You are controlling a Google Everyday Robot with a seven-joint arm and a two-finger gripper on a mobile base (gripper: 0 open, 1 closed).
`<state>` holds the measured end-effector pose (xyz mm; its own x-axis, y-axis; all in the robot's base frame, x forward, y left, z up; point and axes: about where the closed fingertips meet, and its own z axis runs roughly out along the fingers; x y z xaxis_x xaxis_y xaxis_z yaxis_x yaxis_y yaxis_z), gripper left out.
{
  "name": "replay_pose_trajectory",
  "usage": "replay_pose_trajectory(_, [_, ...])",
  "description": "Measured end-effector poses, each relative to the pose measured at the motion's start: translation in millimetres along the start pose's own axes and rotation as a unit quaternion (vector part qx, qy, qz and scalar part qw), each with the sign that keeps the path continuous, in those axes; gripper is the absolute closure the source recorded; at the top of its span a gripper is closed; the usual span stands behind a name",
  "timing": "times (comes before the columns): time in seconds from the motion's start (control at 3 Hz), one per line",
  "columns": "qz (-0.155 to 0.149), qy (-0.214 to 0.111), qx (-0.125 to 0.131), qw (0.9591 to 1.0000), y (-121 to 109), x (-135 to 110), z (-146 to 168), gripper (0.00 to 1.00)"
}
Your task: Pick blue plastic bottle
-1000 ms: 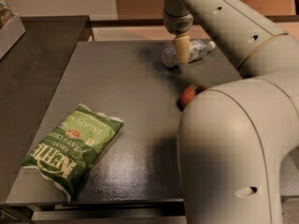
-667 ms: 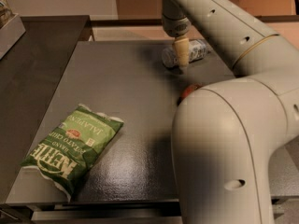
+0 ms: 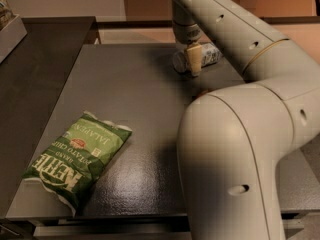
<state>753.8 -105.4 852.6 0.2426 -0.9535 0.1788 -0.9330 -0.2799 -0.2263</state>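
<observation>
The blue plastic bottle [image 3: 211, 54] lies on its side at the far end of the dark table [image 3: 125, 84]. It is clear, with a pale label. My gripper [image 3: 193, 60] hangs down from the arm right over the bottle's middle and covers part of it. The bottle shows on both sides of the gripper. My arm's large cream links [image 3: 235, 159] fill the right half of the camera view.
A green Kettle jalapeño chips bag [image 3: 80, 156] lies at the table's front left. A small reddish thing [image 3: 199, 92] peeks out behind my arm's elbow. A darker counter [image 3: 35, 74] runs along the left, with a tray's corner [image 3: 10, 31] on it.
The arm's big link has swung left and now hides nearly all of the reddish thing. The gripper stays over the bottle, slightly lower.
</observation>
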Motion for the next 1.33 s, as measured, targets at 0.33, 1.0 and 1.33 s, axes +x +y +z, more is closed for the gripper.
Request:
replay_pose_trajectory(0.33, [-0.005, 0.001, -0.005, 1.0, 1, 0, 2, 0.41])
replay_pose_trajectory(1.0, [-0.003, -0.021, 0.017, 0.9996, -1, 1, -20, 0.89])
replay_pose_trajectory(1.33, [-0.008, -0.054, 0.053, 0.9971, 4, -5, -56, 1.0])
